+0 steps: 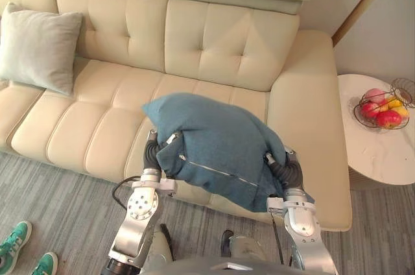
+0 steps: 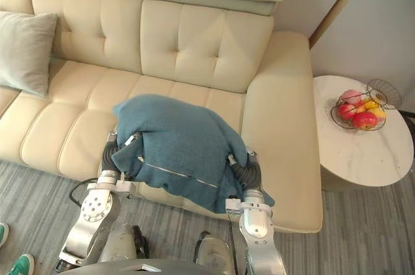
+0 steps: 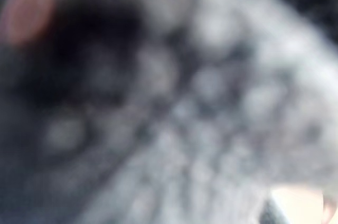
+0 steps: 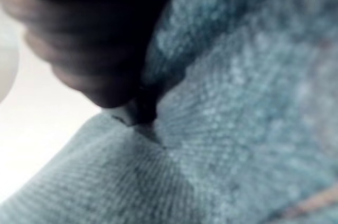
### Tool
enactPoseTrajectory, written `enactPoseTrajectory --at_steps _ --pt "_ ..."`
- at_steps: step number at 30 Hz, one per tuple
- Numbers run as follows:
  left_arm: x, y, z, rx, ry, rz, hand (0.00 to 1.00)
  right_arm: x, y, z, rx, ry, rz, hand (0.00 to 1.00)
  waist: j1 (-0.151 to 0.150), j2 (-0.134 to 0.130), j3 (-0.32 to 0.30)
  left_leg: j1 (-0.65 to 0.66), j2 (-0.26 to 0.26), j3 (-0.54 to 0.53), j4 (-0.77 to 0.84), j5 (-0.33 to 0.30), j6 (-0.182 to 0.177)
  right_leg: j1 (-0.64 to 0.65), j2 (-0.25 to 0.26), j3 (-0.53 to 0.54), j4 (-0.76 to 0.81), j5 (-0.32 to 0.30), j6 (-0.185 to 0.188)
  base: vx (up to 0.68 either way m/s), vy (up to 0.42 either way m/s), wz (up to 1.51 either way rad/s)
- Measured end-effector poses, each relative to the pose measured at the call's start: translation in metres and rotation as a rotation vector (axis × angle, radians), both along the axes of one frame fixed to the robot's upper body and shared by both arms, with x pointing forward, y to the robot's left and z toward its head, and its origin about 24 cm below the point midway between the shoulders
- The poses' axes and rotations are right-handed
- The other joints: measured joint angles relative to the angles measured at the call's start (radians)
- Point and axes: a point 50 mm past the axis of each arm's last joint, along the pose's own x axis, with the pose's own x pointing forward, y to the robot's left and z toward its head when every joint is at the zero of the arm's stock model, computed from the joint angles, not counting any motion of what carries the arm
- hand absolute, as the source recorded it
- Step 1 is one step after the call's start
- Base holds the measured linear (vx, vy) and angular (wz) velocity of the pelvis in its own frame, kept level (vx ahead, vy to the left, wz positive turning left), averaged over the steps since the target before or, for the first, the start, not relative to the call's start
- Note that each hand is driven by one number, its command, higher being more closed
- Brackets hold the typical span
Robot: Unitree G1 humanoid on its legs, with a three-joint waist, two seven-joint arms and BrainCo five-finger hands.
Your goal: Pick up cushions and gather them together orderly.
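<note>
Contact with the blue cushion (image 1: 214, 142) is made from both sides: it is carried between the two hands, over the front edge of the cream sofa (image 1: 214, 48), toward the sofa's right end by the armrest. The cushion is tilted, with one corner pointed up toward the sofa back and its zipped edge turned toward the robot. The left hand (image 1: 153, 150) is set against the cushion's left side and the right hand (image 1: 286, 170) against its right side. Of each hand the dark ribbed cover is seen at the fabric's edge, and the rest is hidden behind the cushion. Whether either hand is clenched on the fabric or laid flat against it cannot be told. In the right wrist view the ribbed cover is seen hard against the blue knit, with a fold bunched just beside it.

A pale grey cushion (image 1: 39, 48) is propped against the sofa back at the far left, well apart from the blue one. A round white side table (image 1: 382, 158) is set beside the right armrest, and a wire fruit basket (image 1: 381, 109) is borne on it. A person's green shoes (image 1: 14, 246) are seen on the grey floor (image 1: 65, 203) at the lower left.
</note>
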Motion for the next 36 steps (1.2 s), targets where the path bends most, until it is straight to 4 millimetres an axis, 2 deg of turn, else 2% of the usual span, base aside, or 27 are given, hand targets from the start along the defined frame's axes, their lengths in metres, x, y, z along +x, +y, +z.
enactPoseTrajectory --at_steps 1,2,3,4,5,6,9,11,12,14,16,17,18,19,22,23,24,26,30,36 --pt "0.0 -0.001 -0.001 -0.003 0.004 -0.003 1.0 0.001 -0.001 0.0 0.0 -0.002 -0.005 1.0 0.002 0.002 0.003 -0.015 -0.004 -0.001 -0.057 -0.052 -0.007 0.012 -0.005 0.018 -0.028 0.005 0.008 0.15 0.14 -0.32" --pt "0.0 -0.001 -0.001 -0.004 0.005 -0.003 1.0 0.001 -0.001 0.0 0.0 -0.002 -0.006 1.0 0.006 -0.001 0.005 -0.016 -0.012 -0.002 -0.112 -0.064 -0.012 0.014 -0.012 0.027 -0.032 0.006 0.01 0.15 0.187 -0.39" --pt "0.0 -0.001 -0.001 -0.005 0.006 -0.003 1.0 0.0 -0.001 0.0 0.0 -0.001 -0.006 1.0 0.012 0.002 0.004 -0.003 -0.041 -0.023 -0.315 -0.044 -0.024 0.012 -0.026 0.041 -0.034 0.013 0.022 0.2 0.33 -0.6" --pt "-0.001 -0.001 -0.001 -0.008 0.008 -0.001 1.0 0.0 -0.001 -0.001 -0.002 0.002 -0.004 1.0 0.026 0.019 -0.005 0.04 -0.052 -0.058 -0.495 0.065 -0.023 0.012 -0.024 0.063 -0.036 0.011 0.048 0.2 0.346 -0.78" --pt "0.0 0.001 -0.002 0.003 0.008 0.001 1.0 0.001 0.001 -0.003 0.006 0.009 -0.003 1.0 0.036 -0.005 0.001 0.051 -0.066 -0.044 -0.495 0.111 -0.057 0.017 -0.037 0.091 -0.041 0.006 0.078 0.25 0.385 -0.71" --pt "0.0 0.003 -0.002 0.009 0.01 0.01 1.0 0.001 0.004 -0.005 0.033 0.013 -0.01 1.0 0.038 -0.028 0.002 0.05 -0.082 -0.03 -0.473 0.095 -0.035 0.008 -0.056 0.106 -0.073 0.042 0.086 0.16 0.227 -0.44" --pt "0.0 0.007 -0.005 0.012 0.02 0.027 1.0 0.001 0.009 -0.006 0.056 0.016 -0.003 1.0 0.048 -0.031 0.003 0.039 -0.076 -0.011 -0.39 0.051 0.003 0.009 -0.064 0.139 -0.095 0.11 0.103 0.13 0.211 -0.49" --pt "-0.001 0.008 -0.006 0.013 0.023 0.029 1.0 0.001 0.01 -0.006 0.06 0.018 0.001 1.0 0.07 -0.032 0.003 0.069 -0.06 0.022 -0.353 -0.003 -0.006 0.006 -0.063 0.176 -0.082 0.118 0.112 0.07 0.138 -0.91" --pt "-0.002 0.008 -0.006 0.013 0.024 0.028 1.0 0.001 0.01 -0.006 0.06 0.018 0.001 1.0 0.069 -0.033 0.003 0.09 -0.056 0.037 -0.351 -0.036 -0.016 -0.002 -0.063 0.197 -0.065 0.117 0.114 0.04 0.153 -1.03" --pt "-0.002 0.009 -0.007 0.022 0.029 0.025 1.0 0.001 0.01 -0.009 0.06 0.03 0.0 1.0 0.06 -0.039 0.007 0.114 -0.056 0.065 -0.354 -0.066 -0.019 -0.064 -0.068 0.229 0.027 0.113 0.12 -0.01 0.093 -0.75" --pt "-0.003 0.012 -0.012 0.049 0.049 0.022 1.0 0.001 0.012 -0.016 0.059 0.062 0.008 1.0 0.052 -0.069 0.023 0.175 -0.066 0.117 -0.376 -0.08 -0.015 -0.156 -0.09 0.241 0.204 0.112 0.131 -0.05 0.037 -0.62" --pt "-0.003 0.013 -0.017 0.059 0.069 0.023 1.0 0.001 0.012 -0.023 0.056 0.09 0.013 1.0 0.039 -0.069 0.024 0.197 -0.065 0.124 -0.384 -0.082 -0.011 -0.174 -0.086 0.235 0.239 0.104 0.138 -0.03 -0.002 -0.37" --pt "-0.004 0.014 -0.019 0.062 0.081 0.025 1.0 0.001 0.013 -0.028 0.056 0.111 0.02 1.0 0.03 -0.069 0.023 0.199 -0.065 0.124 -0.388 -0.081 -0.013 -0.174 -0.078 0.227 0.227 0.089 0.135 -0.02 -0.039 -0.08" --pt "-0.005 0.015 -0.022 0.064 0.091 0.028 1.0 0.0 0.015 -0.033 0.065 0.133 0.026 1.0 0.021 -0.083 0.016 0.193 -0.072 0.124 -0.388 -0.077 -0.02 -0.175 -0.065 0.201 0.18 0.075 0.116 -0.01 -0.046 -0.01" --pt "-0.005 0.016 -0.029 0.067 0.12 0.037 1.0 0.006 0.015 -0.039 0.054 0.155 0.04 1.0 0.026 -0.071 0.011 0.133 -0.088 0.078 -0.397 -0.051 -0.034 -0.161 -0.062 0.178 0.041 0.066 0.12 0.02 -0.095 -0.1" --pt "-0.005 0.015 -0.034 0.066 0.15 0.039 1.0 0.006 0.013 -0.042 0.041 0.171 0.043 1.0 0.019 -0.057 0.011 0.123 -0.093 0.045 -0.426 -0.026 -0.035 -0.149 -0.055 0.161 0.0 0.088 0.127 0.04 -0.117 0.24" --pt "-0.007 0.015 -0.039 0.061 0.174 0.041 1.0 0.004 0.011 -0.045 0.032 0.188 0.044 1.0 0.019 -0.055 0.009 0.144 -0.097 0.023 -0.468 -0.005 -0.045 -0.115 -0.049 0.141 -0.035 0.101 0.116 0.05 -0.133 0.38" --pt "-0.008 0.014 -0.041 0.062 0.181 0.03 1.0 0.003 0.01 -0.046 0.025 0.192 0.047 1.0 0.02 -0.061 0.004 0.18 -0.111 0.005 -0.539 0.033 -0.05 -0.078 -0.047 0.126 -0.077 0.116 0.102 0.04 -0.081 0.33" --pt "-0.008 0.015 -0.041 0.062 0.18 0.03 1.0 0.007 0.01 -0.043 0.025 0.177 0.047 1.0 0.026 -0.063 -0.01 0.199 -0.135 0.0 -0.648 0.099 -0.053 -0.061 -0.047 0.124 -0.16 0.158 0.098 -0.02 -0.028 0.11" --pt "-0.013 0.016 -0.045 0.062 0.202 0.034 1.0 0.007 0.01 -0.048 0.027 0.2 0.062 1.0 0.016 -0.067 -0.034 0.249 -0.156 0.0 -0.749 0.153 -0.052 -0.025 -0.047 0.13 -0.228 0.196 0.091 -0.02 0.002 0.0"
